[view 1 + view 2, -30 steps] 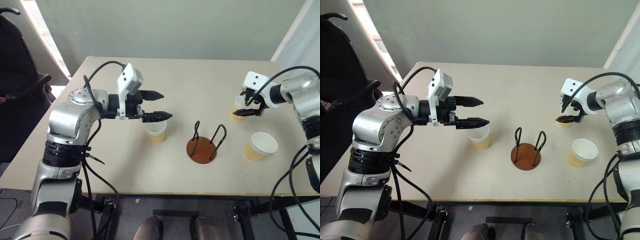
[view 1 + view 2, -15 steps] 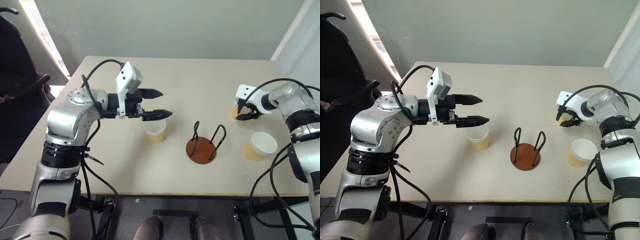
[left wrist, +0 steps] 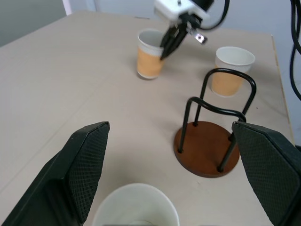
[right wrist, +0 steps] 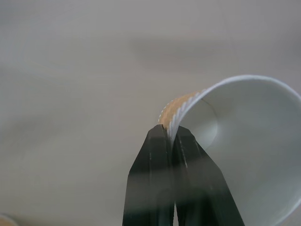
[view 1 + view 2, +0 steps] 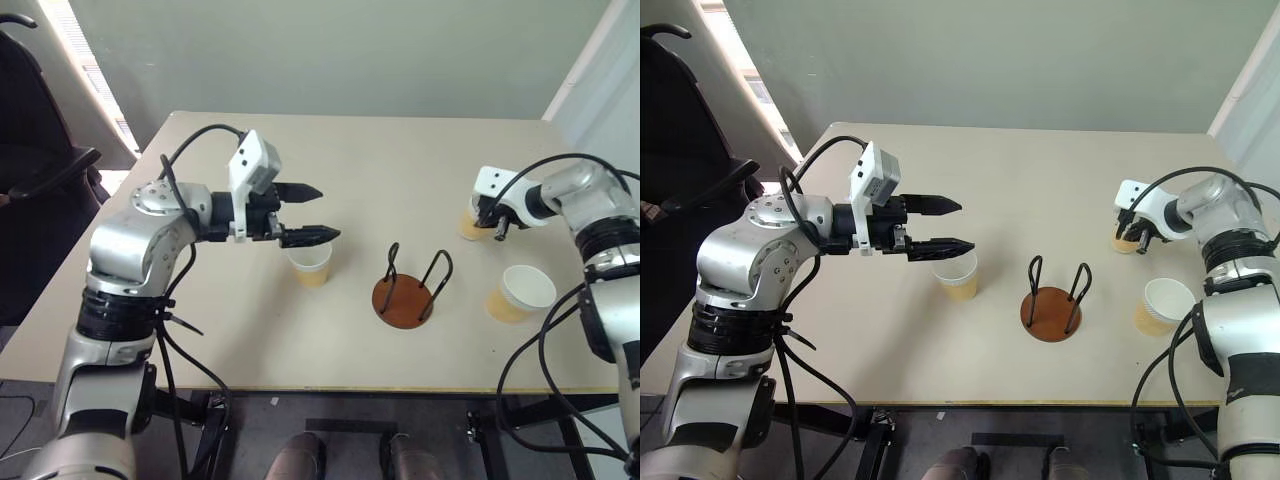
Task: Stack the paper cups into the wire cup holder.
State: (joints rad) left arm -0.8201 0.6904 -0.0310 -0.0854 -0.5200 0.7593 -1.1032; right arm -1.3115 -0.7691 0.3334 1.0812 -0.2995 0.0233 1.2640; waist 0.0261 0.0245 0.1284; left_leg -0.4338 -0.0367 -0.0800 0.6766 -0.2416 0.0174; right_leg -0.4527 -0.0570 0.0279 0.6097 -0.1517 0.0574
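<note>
Three tan paper cups stand on the table. One cup sits just below my left gripper, which hovers open above it, fingers pointing toward the wire cup holder. The holder, a brown disc with black wire loops, stands mid-table with nothing in it. At the far right my right gripper is shut on the wall of a second cup, one finger inside the rim and one outside; the cup leans slightly in the right wrist view. A third cup stands upright nearer the front right.
The beige table ends close to the right of the right-hand cups and at the front below the holder. A black chair stands off the table's left side. Open tabletop lies between the holder and the far edge.
My right gripper has gone from open beside the far right cup to shut on its rim. The left gripper has stayed open over its cup.
</note>
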